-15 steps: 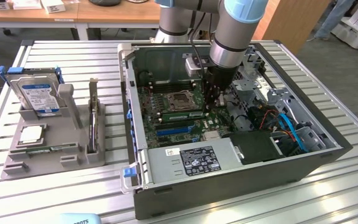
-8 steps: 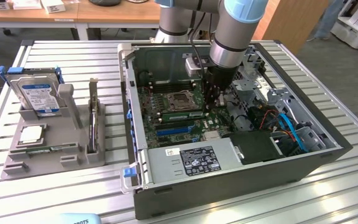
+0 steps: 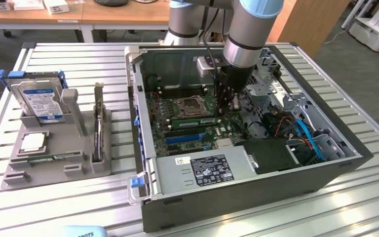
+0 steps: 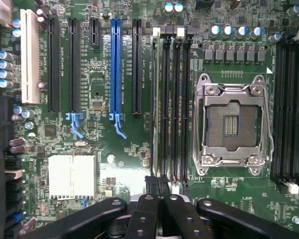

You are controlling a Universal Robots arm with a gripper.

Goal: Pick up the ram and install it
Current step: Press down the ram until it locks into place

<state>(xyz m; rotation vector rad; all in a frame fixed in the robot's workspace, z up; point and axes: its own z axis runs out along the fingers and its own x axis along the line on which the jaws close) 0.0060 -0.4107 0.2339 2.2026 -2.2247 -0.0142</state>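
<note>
The ram is a thin green stick standing on edge in the memory slot farthest from the empty processor socket, inside the open computer case. In the wrist view the ram shows as a pale narrow line along that slot, beside the socket. My gripper hangs straight down into the case at one end of the stick. Its black fingers are shut, with the tips pressed together right at the stick's near end. They do not pinch it, but I cannot tell whether they rest on it.
A grey parts tray sits at the exterior view's left with a hard drive, a dark expansion card, a silver processor and a thin green strip. The power supply, cables and case walls crowd the gripper.
</note>
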